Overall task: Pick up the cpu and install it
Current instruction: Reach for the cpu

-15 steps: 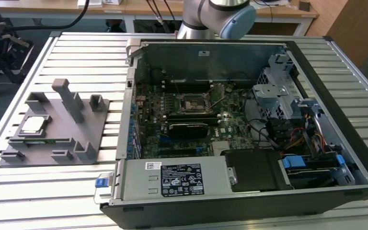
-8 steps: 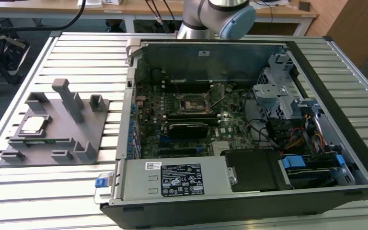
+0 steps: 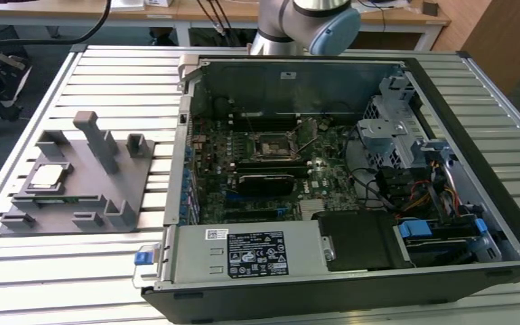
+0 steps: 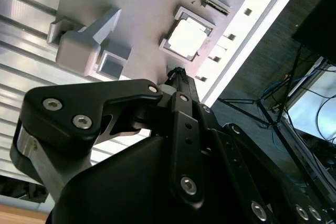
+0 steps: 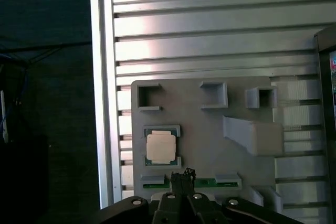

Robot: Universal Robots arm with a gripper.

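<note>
currently the cpu (image 5: 160, 147) sits in the grey fixture (image 5: 210, 140), closed fingers (image 5: 179, 181) nearby.

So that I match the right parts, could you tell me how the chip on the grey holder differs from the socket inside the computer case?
The chip is pale silver with a solid top; the socket is a black frame. The chip lies in a recess of the grey holder on the table; the socket sits on the board inside the open case. Both are square and lie flat.
</note>
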